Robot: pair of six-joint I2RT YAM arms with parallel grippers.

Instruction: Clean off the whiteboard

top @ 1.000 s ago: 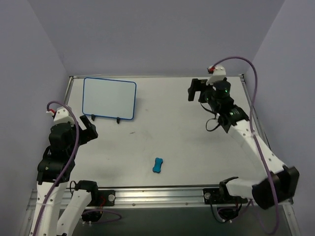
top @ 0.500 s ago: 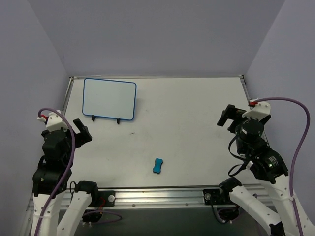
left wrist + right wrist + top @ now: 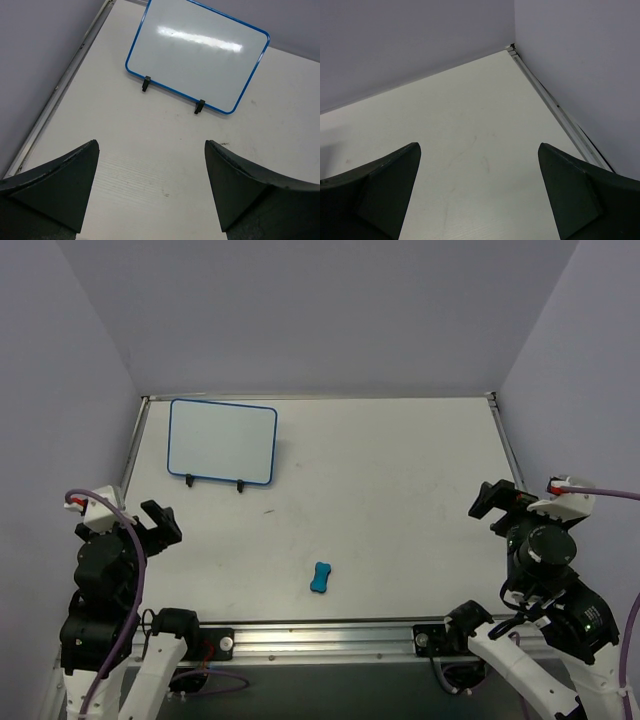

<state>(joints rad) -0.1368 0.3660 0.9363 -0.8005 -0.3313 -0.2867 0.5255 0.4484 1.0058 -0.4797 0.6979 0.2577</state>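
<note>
Since no blue writing shows on the whiteboard [image 3: 222,441], which stands on its black stand [image 3: 240,485] at the far left corner of the table [image 3: 400,470], the wiping looks done. Both the left gripper [image 3: 160,520] and the right gripper [image 3: 497,498] are wide open and hold nothing, one over each near corner of the table. The small blue eraser [image 3: 320,577] lies near the middle of the table's near edge. If any mark hides there, an arm must first pick up that eraser
</note>
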